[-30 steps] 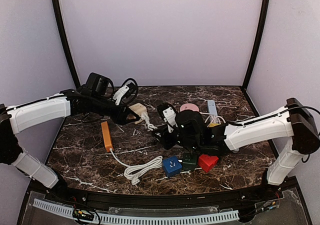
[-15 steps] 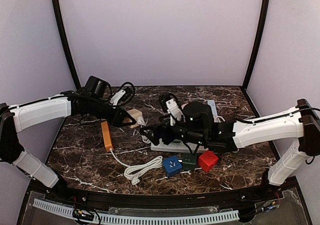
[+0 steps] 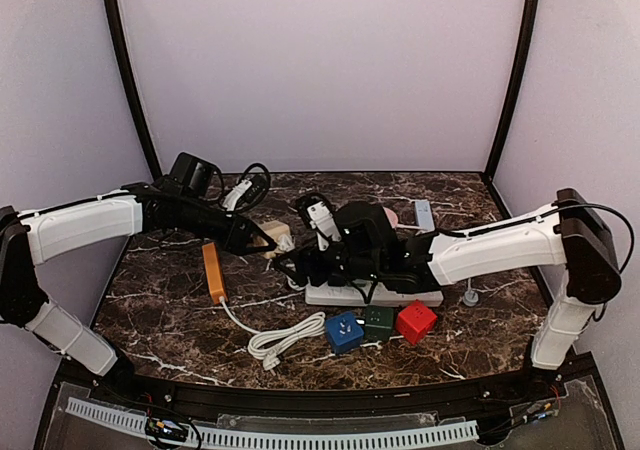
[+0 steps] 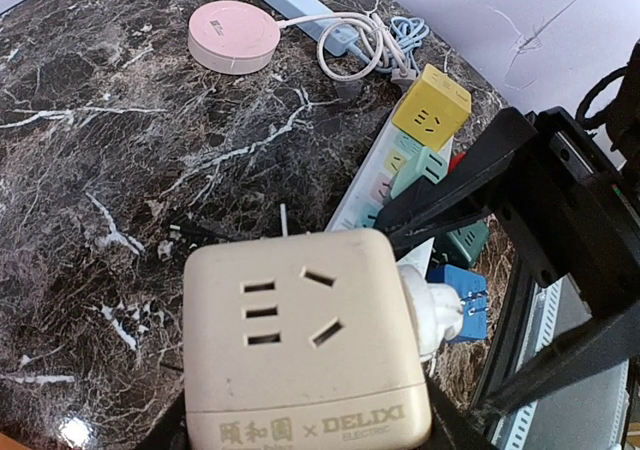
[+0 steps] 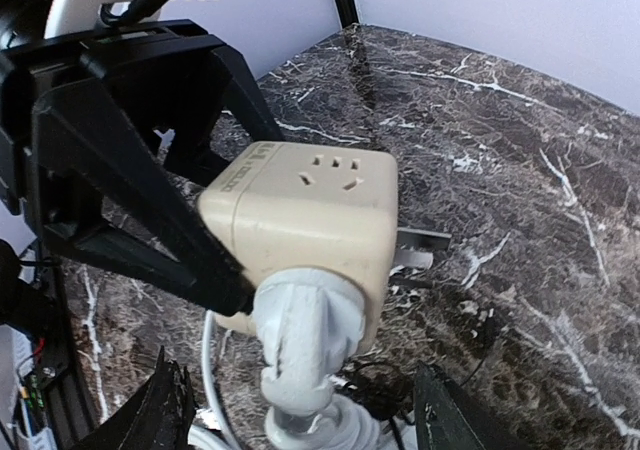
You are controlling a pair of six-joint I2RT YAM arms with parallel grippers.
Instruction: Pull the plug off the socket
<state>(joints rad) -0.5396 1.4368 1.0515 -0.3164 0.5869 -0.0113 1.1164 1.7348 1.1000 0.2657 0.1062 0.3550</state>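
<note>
The cream cube socket (image 4: 300, 340) reads "颐和园 × DELIXI" on its lower face.

I record the socket cube (image 4: 305, 335) as cream with tan lettering, and its plug (image 5: 300, 355) as white. The table (image 3: 170, 300) is dark brown marble, veined white. Towards the front edge: blue cube (image 3: 343, 331), green cube (image 3: 379, 321), red cube (image 3: 416, 321). Left side: orange strip (image 3: 212, 272). Back edge: pink disc (image 4: 234, 36).

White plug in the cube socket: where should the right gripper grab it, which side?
Grip the white plug by its thick moulded body just outside the cube socket, not the cable. Approach along its axis, from the side of the right gripper, whose open fingers flank it. The left gripper clamps the cube, so a straight pull likely frees it.
</note>
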